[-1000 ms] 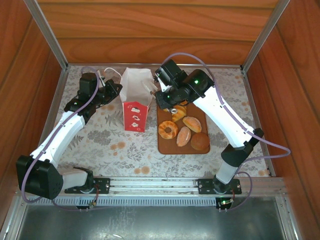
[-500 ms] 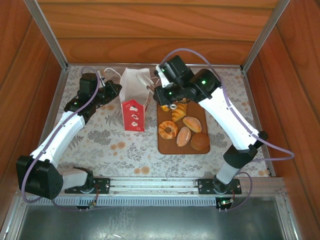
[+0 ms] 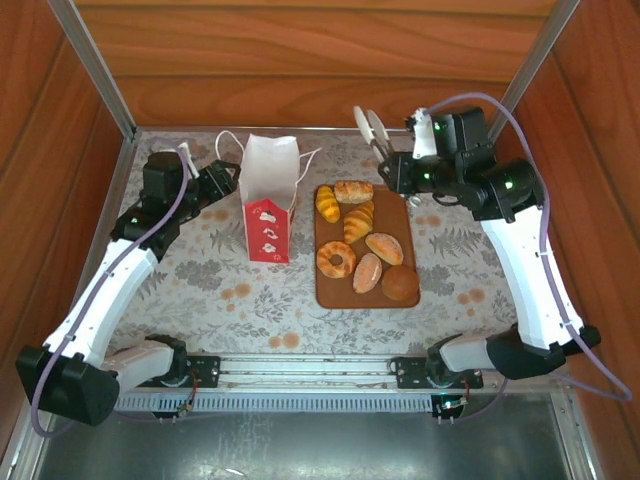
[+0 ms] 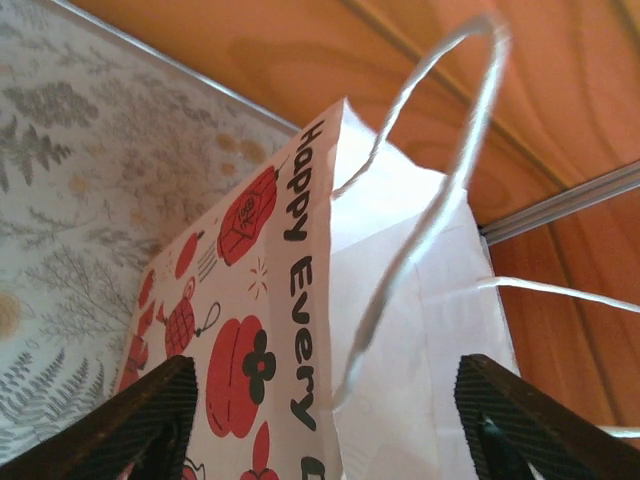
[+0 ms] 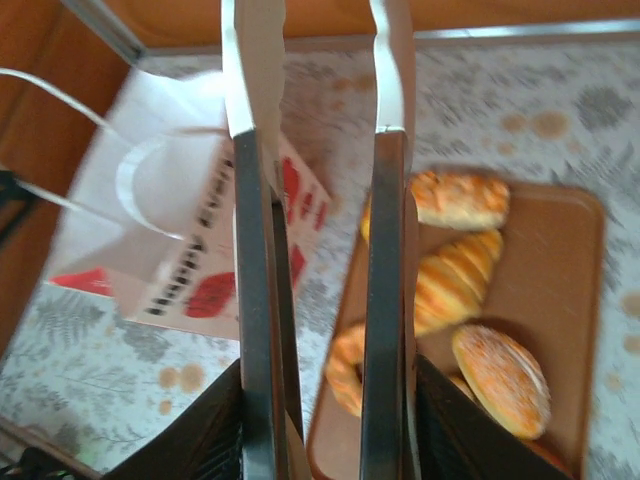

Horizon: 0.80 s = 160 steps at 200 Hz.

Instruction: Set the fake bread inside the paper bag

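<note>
Clamping tongs (image 5: 385, 300), right hand (image 3: 392, 168); left wrist reads paper bag (image 4: 250, 350) lettering.

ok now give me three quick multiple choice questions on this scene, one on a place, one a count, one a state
1. Where does the paper bag stand?
A. on the board
B. beside the board, to its left
C. beside the board, to its right

2. How many pastries lie on the board?
A. four
B. seven
C. ten

3. The tongs held by the right pincer are:
A. empty, blades apart
B. clamped on a doughnut
C. lying flat on the board

Answers:
1 B, the top view shows the bag upright on the cloth left of the board.
2 B, seven can be counted on the board from above.
3 A, the right wrist view shows nothing between the two blades.
</note>
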Tool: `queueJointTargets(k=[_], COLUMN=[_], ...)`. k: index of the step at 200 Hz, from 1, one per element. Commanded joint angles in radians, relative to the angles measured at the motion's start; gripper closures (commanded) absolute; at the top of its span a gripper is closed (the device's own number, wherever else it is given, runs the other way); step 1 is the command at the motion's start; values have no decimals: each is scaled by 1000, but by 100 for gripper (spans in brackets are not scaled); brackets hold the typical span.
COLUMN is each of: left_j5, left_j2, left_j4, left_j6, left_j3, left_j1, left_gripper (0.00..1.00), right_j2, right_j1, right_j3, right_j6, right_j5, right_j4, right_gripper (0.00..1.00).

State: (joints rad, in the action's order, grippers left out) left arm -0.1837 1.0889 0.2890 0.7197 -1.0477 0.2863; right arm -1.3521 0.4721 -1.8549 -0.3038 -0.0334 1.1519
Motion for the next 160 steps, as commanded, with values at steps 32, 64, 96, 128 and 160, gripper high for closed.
queueJointTargets(k=[32, 64, 96, 128, 160], left_j5=[109, 151, 151, 176, 201], left_j2=[-130, -192, -231, -260, -254], left_j4=[27, 26, 29, 32, 31], left_j6=[-94, -131, -158, -158, -166], left_j3=[49, 90, 120, 154, 151], left_j1=[-9, -11, -12, -13, -14], left_gripper=[11, 2, 0, 0, 0], right_j2=[38, 17, -9, 21, 64], right_j1=[-113, -122, -136, -138, -135], right_j3=[265, 359, 417, 465, 513], right_j6=[50, 55, 49, 21, -16], right_j5=[-13, 0, 29, 49, 71], right_j4=[-15, 27, 73, 140, 222], right_gripper=[59, 59, 59, 59, 61])
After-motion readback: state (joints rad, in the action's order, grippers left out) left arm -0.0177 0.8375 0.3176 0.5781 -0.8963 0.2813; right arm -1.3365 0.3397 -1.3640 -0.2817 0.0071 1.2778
